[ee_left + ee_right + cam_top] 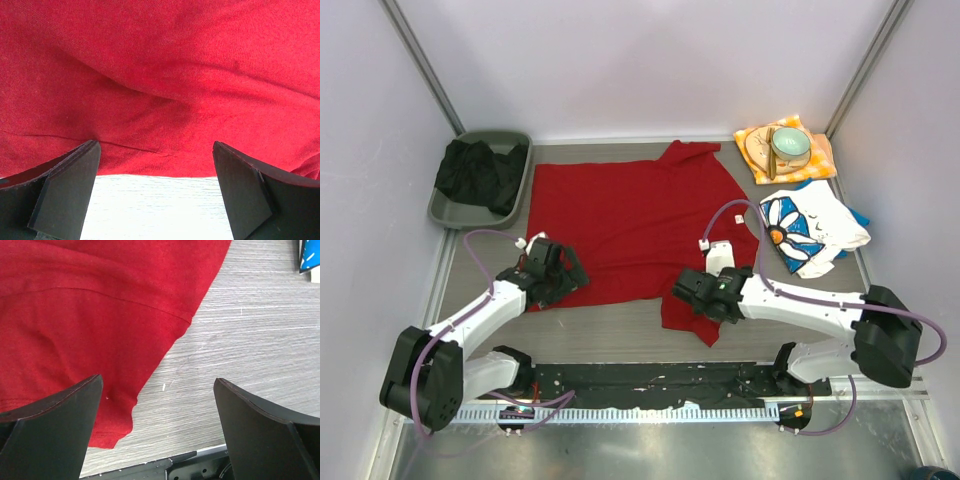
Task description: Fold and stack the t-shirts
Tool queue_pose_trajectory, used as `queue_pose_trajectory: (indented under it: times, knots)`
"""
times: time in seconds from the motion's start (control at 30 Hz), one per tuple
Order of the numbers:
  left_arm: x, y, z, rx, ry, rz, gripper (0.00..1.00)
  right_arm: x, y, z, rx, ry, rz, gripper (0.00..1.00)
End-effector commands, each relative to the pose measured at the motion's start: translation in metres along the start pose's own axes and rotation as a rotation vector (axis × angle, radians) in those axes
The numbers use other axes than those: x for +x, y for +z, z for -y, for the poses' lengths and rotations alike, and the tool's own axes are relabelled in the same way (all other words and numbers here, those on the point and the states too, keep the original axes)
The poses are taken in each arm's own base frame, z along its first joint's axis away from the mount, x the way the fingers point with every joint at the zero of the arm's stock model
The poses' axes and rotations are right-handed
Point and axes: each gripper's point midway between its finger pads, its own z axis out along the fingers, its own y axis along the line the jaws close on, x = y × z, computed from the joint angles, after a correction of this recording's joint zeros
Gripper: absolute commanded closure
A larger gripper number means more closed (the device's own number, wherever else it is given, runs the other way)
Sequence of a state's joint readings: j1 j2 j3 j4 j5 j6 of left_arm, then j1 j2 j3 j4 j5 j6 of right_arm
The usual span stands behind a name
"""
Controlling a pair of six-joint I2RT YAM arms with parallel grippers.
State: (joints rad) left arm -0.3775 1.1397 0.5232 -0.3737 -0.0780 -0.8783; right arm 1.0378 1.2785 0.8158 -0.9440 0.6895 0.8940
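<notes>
Both pincers gape wide and empty. The left gripper point(563, 270) hovers at the red t-shirt's point(620, 215) near left hem, and the right gripper point(686, 291) at its near sleeve corner. The shirt lies spread on the table point(620, 335). If the right jaws close here they likely straddle bare wood, miss the cloth, and the fold skews. Farther right, the daisy-print t-shirt point(805, 228) lies rumpled and apart.

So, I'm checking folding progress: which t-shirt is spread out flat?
The red t-shirt, lying open in the middle, sleeves out. The daisy-print t-shirt sits bunched up at the right instead.
</notes>
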Motion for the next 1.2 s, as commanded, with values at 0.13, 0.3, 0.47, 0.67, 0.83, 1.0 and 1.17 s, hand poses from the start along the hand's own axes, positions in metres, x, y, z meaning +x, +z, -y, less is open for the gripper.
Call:
queue_pose_trajectory:
  times: [0.13, 0.3, 0.47, 0.67, 0.83, 1.0, 1.17]
  knots:
    - [-0.01, -0.002, 0.013, 0.043, 0.006, 0.027, 0.0, 0.004, 0.014, 0.012, 0.125, 0.076, 0.038, 0.0]
    - [-0.009, -0.001, 0.014, 0.049, 0.007, 0.024, 0.0, 0.016, 0.022, 0.008, 0.148, 0.06, -0.003, 0.0]
    - [-0.008, -0.001, 0.014, 0.051, 0.01, 0.022, 0.0, 0.034, 0.032, 0.004, 0.158, 0.069, -0.054, 0.0]
    - [-0.008, -0.001, 0.014, 0.054, 0.016, 0.021, 0.0, 0.053, 0.043, 0.004, 0.211, 0.061, -0.111, 0.0]
    - [-0.008, 0.0, 0.016, 0.058, 0.02, 0.016, 0.0, 0.052, 0.043, 0.008, 0.295, 0.049, -0.124, 0.0]
    - [-0.009, 0.001, 0.02, 0.067, 0.021, 0.012, 0.0, 0.061, 0.041, 0.031, 0.471, -0.027, -0.161, 0.05]
    - [-0.009, 0.002, 0.018, 0.058, 0.036, 0.009, 0.0, 0.061, 0.04, 0.038, 0.556, -0.063, -0.163, 0.05]
